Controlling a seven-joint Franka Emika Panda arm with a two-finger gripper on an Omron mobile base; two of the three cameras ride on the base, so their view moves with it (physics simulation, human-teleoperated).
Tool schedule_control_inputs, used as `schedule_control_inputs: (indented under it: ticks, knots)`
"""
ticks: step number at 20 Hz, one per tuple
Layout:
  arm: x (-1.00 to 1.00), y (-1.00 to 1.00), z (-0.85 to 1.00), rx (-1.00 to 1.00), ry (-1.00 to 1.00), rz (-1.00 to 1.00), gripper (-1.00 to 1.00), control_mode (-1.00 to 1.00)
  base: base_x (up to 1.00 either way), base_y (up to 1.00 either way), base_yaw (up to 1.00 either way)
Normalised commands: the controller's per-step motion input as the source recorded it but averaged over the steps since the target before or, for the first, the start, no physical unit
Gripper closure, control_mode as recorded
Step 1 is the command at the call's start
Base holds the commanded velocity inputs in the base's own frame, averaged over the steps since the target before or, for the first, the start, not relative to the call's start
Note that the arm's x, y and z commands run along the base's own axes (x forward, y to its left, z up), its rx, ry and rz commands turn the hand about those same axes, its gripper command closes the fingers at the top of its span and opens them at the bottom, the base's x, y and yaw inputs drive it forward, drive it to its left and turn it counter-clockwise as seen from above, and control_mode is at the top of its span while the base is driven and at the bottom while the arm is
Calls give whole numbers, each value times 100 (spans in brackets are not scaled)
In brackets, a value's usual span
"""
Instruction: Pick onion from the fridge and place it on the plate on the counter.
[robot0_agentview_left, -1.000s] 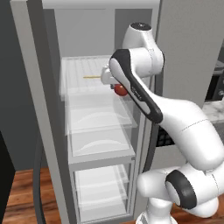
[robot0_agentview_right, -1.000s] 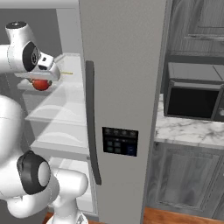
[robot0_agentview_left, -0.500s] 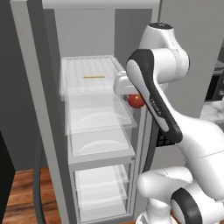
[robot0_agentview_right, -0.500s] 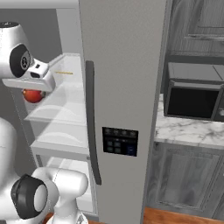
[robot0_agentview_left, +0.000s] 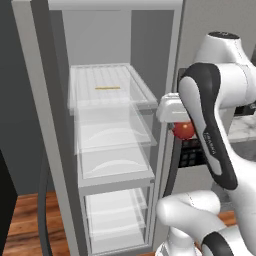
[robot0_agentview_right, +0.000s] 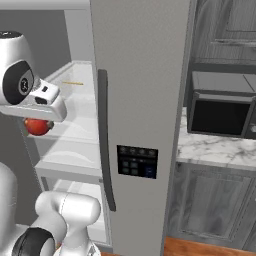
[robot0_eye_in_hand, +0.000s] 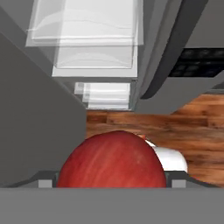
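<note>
Red-brown onion (robot0_agentview_left: 183, 130) gripped between jaws, hanging under hand, clear of fridge (robot0_agentview_left: 107, 150) shelves.

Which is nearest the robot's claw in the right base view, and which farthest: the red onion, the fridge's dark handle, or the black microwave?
1. Onion: held in the gripper, far left.
2. Fridge handle: centre, on the door.
3. Microwave: far right, above the counter.

A black microwave (robot0_agentview_right: 221, 111) sits under grey wall cabinets (robot0_agentview_right: 225, 30); a wooden floor (robot0_eye_in_hand: 183, 127) lies far below it.
</note>
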Motion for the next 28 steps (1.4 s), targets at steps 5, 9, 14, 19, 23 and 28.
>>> schedule_control_inputs:
  ticks: [5, 9, 14, 19, 23, 28]
  knots:
    - [-84, -59, 0, 0, 9, 0, 100, -100, 0, 0, 0]
    - [-57, -49, 0, 0, 9, 0, 100, -100, 0, 0, 0]
    - [-2, -35, 0, -3, 0, 0, 100, -100, 0, 0, 0]
    - [0, -19, -2, -13, 0, 0, 100, -100, 0, 0, 0]
    - [0, -18, 0, -4, 0, 0, 100, -100, 0, 0, 0]
    - [0, -16, 0, 0, 0, 0, 100, -100, 0, 0, 0]
